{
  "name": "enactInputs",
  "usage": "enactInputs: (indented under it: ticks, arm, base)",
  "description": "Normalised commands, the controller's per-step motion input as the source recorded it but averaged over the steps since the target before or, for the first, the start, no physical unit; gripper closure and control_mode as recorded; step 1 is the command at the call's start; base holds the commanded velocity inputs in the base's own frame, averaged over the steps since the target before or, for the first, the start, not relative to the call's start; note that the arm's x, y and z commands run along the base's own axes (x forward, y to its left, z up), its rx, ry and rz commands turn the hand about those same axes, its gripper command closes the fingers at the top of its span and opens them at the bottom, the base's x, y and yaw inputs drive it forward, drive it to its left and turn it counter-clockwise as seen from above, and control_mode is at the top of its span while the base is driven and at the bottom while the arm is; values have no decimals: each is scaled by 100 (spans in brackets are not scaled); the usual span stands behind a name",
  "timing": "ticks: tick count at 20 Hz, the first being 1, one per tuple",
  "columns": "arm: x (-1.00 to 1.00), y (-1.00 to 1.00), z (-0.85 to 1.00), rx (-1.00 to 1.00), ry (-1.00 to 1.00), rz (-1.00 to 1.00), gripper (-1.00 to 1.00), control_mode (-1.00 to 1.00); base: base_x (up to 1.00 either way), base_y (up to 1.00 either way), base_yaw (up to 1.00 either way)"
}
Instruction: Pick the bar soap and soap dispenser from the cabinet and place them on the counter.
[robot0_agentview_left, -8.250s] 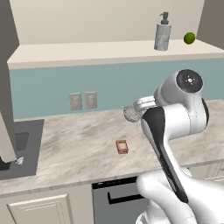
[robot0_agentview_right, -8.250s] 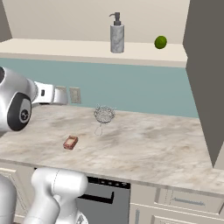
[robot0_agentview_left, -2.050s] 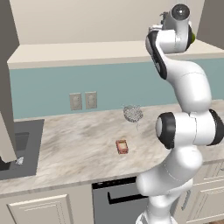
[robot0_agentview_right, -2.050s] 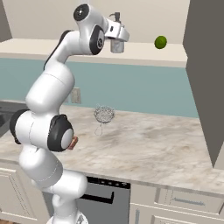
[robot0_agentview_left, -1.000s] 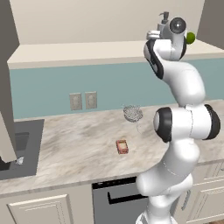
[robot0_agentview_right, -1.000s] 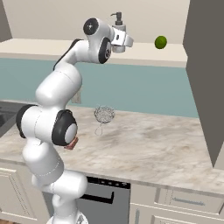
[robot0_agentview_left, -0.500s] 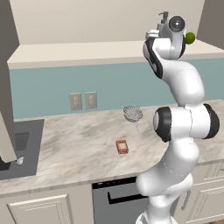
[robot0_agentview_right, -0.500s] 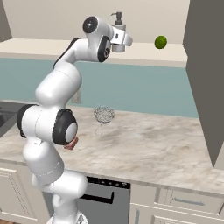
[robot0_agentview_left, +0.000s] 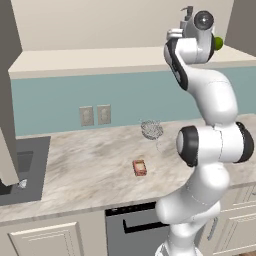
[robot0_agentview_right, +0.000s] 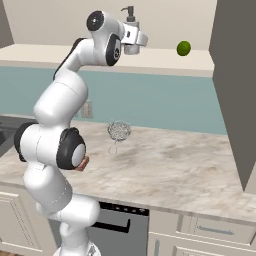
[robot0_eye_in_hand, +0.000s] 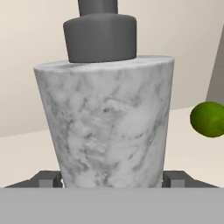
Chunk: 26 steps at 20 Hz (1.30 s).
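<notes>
The soap dispenser (robot0_eye_in_hand: 105, 127), a grey marbled bottle with a dark pump head (robot0_agentview_right: 130, 14), is held upright just above the cabinet's cream shelf (robot0_agentview_left: 90, 57). My gripper (robot0_eye_in_hand: 111, 178) is up at the shelf and shut on the bottle's lower body, one fingertip (robot0_eye_in_hand: 48, 178) pressed against each side. In the base views the hand (robot0_agentview_right: 134, 40) hides the bottle's body, and the pump (robot0_agentview_left: 187, 11) shows above it. The bar soap (robot0_agentview_left: 139, 167), a small reddish-brown block, lies flat on the marbled counter (robot0_agentview_left: 90, 170) below, apart from the arm.
A green lime (robot0_agentview_right: 183, 48) sits on the shelf just right of the dispenser. A wire-mesh ball (robot0_agentview_left: 151, 129) rests on the counter near the wall. The dark sink (robot0_agentview_left: 20, 165) is at the counter's left end. An open cabinet door (robot0_agentview_right: 235, 75) hangs at the right.
Over the last second the jaws closed in onto the dispenser's sides and stopped. Before that, the arm rose from counter height to the shelf.
</notes>
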Motion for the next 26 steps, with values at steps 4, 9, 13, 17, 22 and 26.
enactInputs:
  ticks: [4,9,13,17,22,26]
  arm:
    - [-35,15,31,-1,1,0,100,-100]
    - [-40,15,17,0,3,0,100,-100]
    - [-48,9,0,1,1,1,100,-100]
    - [-59,10,0,0,0,0,100,-100]
    - [-62,11,0,0,0,0,100,-100]
    - [-62,10,0,0,-1,0,100,-100]
  base:
    - [0,0,0]
    - [0,0,0]
    - [0,0,0]
    - [0,0,0]
    - [0,0,0]
    - [0,0,0]
